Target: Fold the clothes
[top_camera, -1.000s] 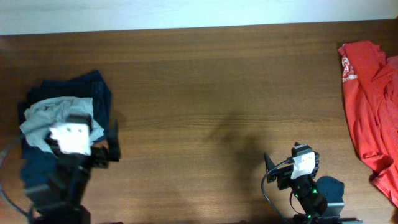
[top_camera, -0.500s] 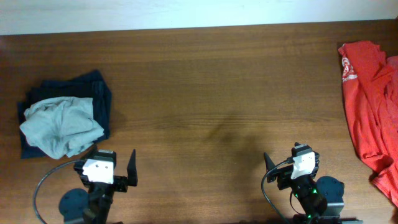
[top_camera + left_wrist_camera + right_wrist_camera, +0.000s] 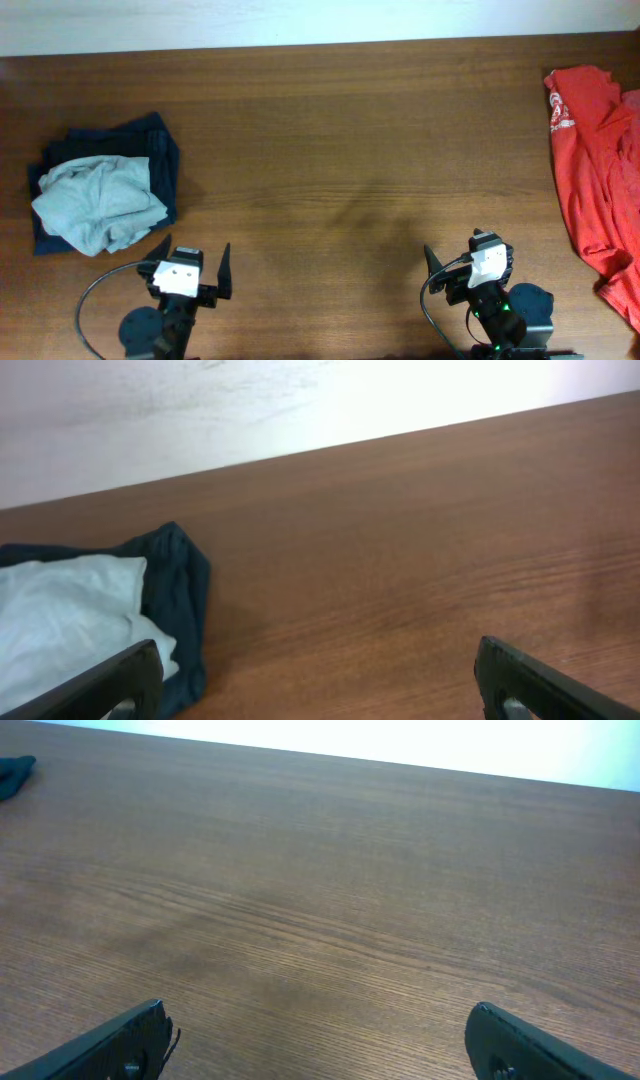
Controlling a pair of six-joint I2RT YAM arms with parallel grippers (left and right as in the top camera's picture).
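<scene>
A: What's at the left edge of the table [image 3: 320,120]?
B: A navy garment [image 3: 165,150] is bunched up by the left edge, about halfway between front and back. A grey-blue T-shirt [image 3: 100,200] lies crumpled on top, covering its front part. Neither is laid flat.
A: Left gripper?
B: The left gripper [image 3: 196,250] is at the front edge, just in front of the pile and to its right. It is close but not touching. Jaws are wide apart with nothing between them. In its wrist view both fingers [image 3: 110,685] sit low in frame with wood between them. The pile is off to the left, and a pale wall runs along the back edge.
A: Right gripper?
B: The right gripper [image 3: 467,258] is at the front edge, right of centre, well apart from the left one. Jaws are spread and it holds nothing. Its wrist view shows wood grain between the fingers [image 3: 120,1040] and a sliver of dark cloth at the far left.
A: Right edge?
B: A red shirt [image 3: 590,170] is spread loosely along the right edge, from near the back right corner towards the front right corner, rumpled and partly out of frame. White print shows on its back left part. It is well apart from both grippers.
</scene>
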